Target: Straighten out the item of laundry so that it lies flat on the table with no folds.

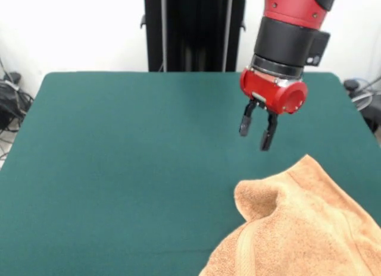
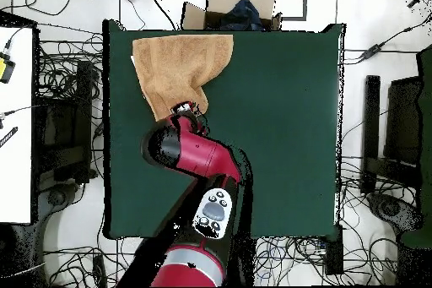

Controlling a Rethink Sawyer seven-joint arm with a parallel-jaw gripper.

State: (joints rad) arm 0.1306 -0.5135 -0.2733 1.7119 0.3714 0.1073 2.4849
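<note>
The orange-tan towel [image 1: 297, 228] lies rumpled at the near right corner of the green table [image 1: 119, 169], with a corner folded over and a woven band showing near the front edge. In the overhead view the towel [image 2: 181, 65] sits at the table's [image 2: 287, 133] top left corner. My gripper [image 1: 256, 133] hangs open and empty just beyond the towel's far edge, above the felt and not touching the cloth. In the overhead view the gripper [image 2: 189, 114] is at the towel's lower tip, and the arm hides part of that edge. The white tag is visible at the towel's left edge in the overhead view.
The black pedestal [image 1: 193, 29] stands behind the table's far edge. A cardboard box [image 2: 232, 6] with dark cloth sits beyond the table near the towel. Cables [image 2: 63, 133] lie all around the table, and a white surface [image 2: 15, 124] is at the left.
</note>
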